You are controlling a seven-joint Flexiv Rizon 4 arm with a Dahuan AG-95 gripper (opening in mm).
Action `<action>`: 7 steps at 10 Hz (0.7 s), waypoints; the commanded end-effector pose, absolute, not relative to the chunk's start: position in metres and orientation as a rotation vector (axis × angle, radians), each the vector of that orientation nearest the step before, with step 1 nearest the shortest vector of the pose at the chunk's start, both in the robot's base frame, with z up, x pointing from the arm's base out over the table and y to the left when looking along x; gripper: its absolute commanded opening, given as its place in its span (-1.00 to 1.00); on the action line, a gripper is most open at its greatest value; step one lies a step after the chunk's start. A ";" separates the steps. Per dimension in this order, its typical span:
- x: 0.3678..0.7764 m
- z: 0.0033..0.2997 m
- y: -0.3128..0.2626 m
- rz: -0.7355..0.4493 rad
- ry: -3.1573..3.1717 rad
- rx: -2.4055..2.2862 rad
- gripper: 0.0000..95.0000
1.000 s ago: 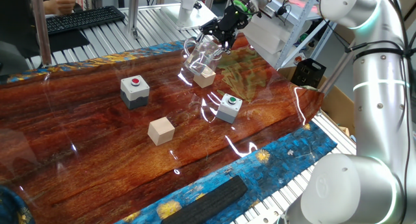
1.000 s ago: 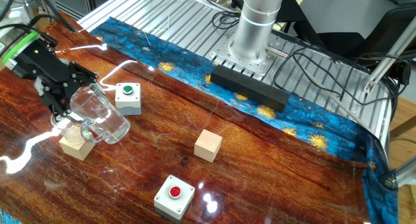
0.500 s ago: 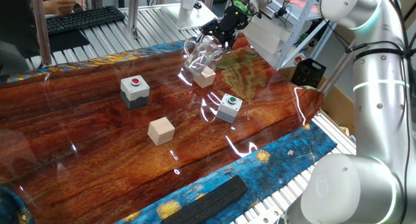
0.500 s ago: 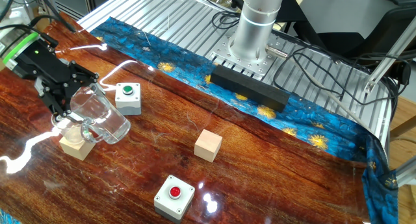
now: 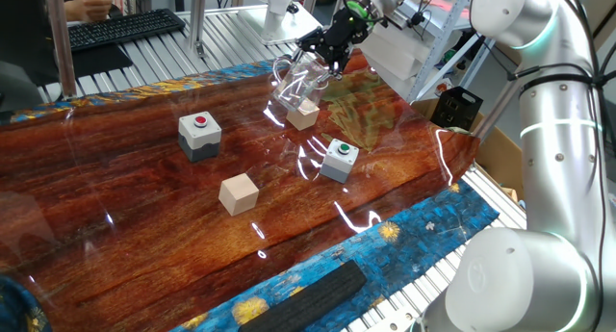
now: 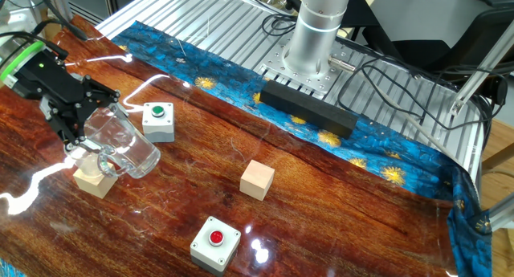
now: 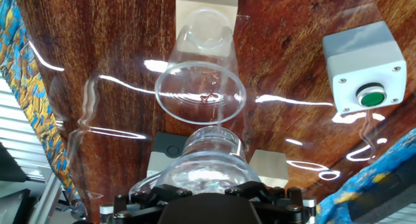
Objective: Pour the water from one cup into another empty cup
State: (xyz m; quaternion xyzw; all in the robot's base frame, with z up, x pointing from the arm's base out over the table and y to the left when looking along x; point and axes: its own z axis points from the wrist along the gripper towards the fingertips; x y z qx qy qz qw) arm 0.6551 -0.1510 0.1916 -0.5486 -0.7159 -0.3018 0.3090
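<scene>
My gripper [image 6: 83, 116] holds the clear glass mug [image 6: 122, 142] tilted above the table, handle low, right beside a wooden cube [image 6: 92, 182]. One fixed view shows the same gripper [image 5: 324, 55] and mug [image 5: 296, 82] at the table's far side. In the hand view the mug [image 7: 208, 160] bulges between the fingers of the gripper [image 7: 202, 187], its round end pointing away. Just beyond it stands the smaller clear cup [image 7: 204, 41], in front of the cube [image 7: 205, 3]. I cannot make out any water.
A grey box with a green button [image 6: 158, 121] sits close to the mug. A second wooden cube [image 6: 258, 179] and a red-button box [image 6: 215, 244] lie nearer the middle. A black bar [image 6: 307, 108] rests on the blue cloth by the arm's base [image 6: 315, 44].
The gripper and the tilted mug have shifted only very slightly. Nothing else has moved.
</scene>
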 end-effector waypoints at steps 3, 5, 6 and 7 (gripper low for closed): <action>0.655 0.191 -0.150 -0.802 -1.885 -1.453 -1.00; 0.655 0.191 -0.150 -0.806 -1.878 -1.452 -1.00; 0.655 0.191 -0.150 -0.807 -1.872 -1.453 -1.00; 0.655 0.191 -0.150 -0.811 -1.865 -1.454 -1.00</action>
